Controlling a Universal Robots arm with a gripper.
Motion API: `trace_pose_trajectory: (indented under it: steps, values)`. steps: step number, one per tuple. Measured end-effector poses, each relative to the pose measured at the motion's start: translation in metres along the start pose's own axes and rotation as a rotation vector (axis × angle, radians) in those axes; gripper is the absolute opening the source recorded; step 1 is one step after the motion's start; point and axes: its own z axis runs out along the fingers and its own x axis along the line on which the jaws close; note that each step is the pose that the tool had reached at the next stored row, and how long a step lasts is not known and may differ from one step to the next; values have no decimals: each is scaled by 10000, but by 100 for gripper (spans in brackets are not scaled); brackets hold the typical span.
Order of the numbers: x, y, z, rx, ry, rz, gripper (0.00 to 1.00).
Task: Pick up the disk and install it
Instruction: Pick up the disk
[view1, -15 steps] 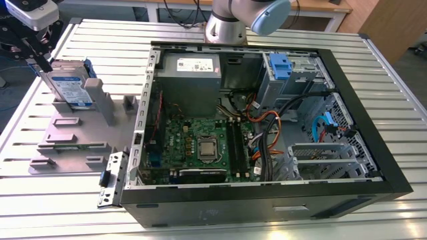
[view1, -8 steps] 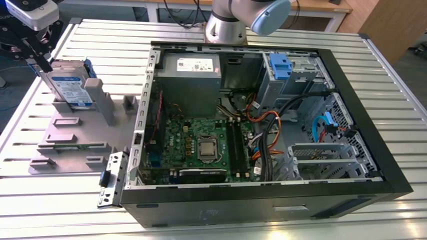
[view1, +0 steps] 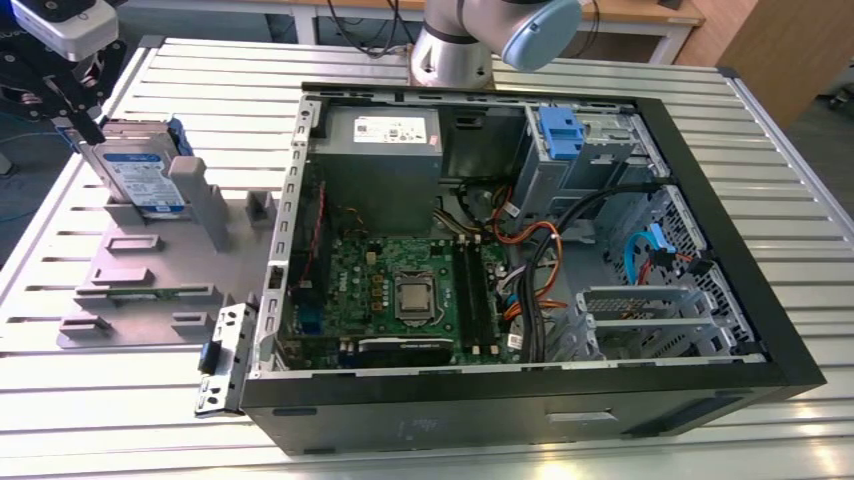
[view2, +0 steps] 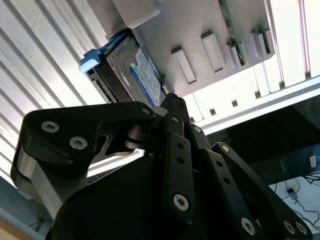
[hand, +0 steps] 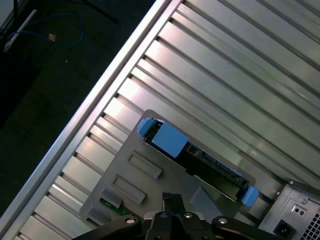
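The gripper, apparently clenched on nothing, hovers just beside the disk, which stands upright in a grey fixture on the slatted table.

The flat rectangular silver hard drive with a white-and-blue label stands upright on one narrow edge and leans a little. In the exterior view its label face is turned toward the camera. In the second wrist view the same label face shows at an angle. A blue plastic bracket grips its sides, and in the first wrist view a wide blue tab sits at one end, with the dark edge of the drive beside it. The drive sits in a slot of a grey holder plate. This plate lies on the slatted metal table, outside the open black computer case, on the exterior view's left of it.
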Motion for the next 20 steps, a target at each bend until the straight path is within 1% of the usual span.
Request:
trace_pose_trajectory:
  steps: [20]
  values:
    - [0, 0, 0, -2, 4, -96, 11]
